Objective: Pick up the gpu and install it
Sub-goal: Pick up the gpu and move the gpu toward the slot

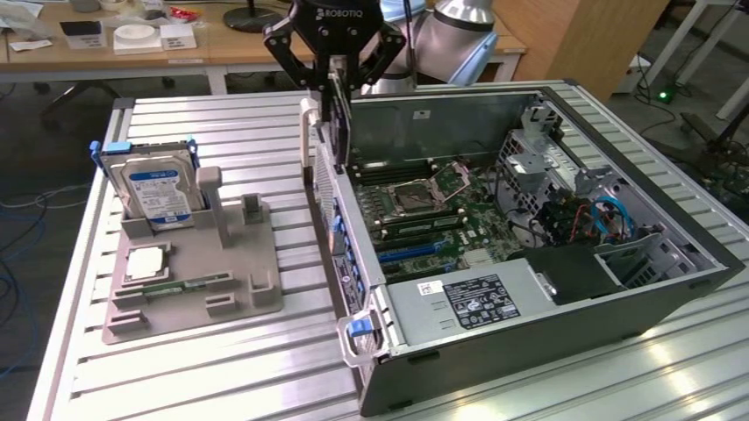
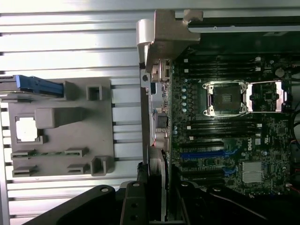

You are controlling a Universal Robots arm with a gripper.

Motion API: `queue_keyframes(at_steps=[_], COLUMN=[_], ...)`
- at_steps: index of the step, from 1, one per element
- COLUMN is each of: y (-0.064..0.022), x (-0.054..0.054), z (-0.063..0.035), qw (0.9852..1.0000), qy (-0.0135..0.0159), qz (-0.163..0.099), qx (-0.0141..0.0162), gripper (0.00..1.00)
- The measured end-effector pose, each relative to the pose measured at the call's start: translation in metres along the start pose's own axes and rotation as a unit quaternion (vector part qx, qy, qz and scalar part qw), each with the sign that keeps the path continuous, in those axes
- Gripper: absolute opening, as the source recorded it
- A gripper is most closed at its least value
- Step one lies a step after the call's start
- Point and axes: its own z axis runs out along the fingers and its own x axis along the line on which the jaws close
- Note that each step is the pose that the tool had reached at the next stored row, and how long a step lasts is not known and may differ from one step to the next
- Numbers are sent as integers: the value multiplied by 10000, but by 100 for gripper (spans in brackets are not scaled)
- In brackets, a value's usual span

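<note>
While the gripper (image 1: 342, 83) hangs above the open PC case (image 1: 527, 360), its two fingers are closed on the top edge of the gpu (image 1: 342, 132). The card is thin & dark w/ a silver bracket and hangs upright, edge-on. It is in the air just over the case wall on the ext. view's left, above the motherboard (image 1: 468, 219). As far as I can tell it touches no slot.

Step in hand, by my read: pick-up is done, the card is at the line-up stage over the board, install not yet done. Seating it likely calls for the lower edge to run parallel w/ an expansion slot (image 2: 206, 153) and the bracket to meet the case's rear wall, then a straight push down w/o tilt. A skewed card could catch on the wall or nearby parts.

Counts: 1 gripper, 1 gpu, 1 PC case, 1 motherboard. Beside the case, well apart from the card, 1 gray parts holder (image 1: 223, 263) sits on the slatted table (image 1: 234, 377). It carries:
- 1 hard drive (image 1: 158, 193) w/ blue label, standing upright
- 1 CPU chip (image 1: 146, 261), lying flat
- 1 short memory stick (image 1: 175, 286)
</note>
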Motion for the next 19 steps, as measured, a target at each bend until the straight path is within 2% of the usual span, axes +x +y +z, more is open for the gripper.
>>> queue_keyframes(at_steps=[19], y=[13], x=[-220], z=[3], qw=[10000], qy=[0], qz=[0], qx=[0], gripper=[27])
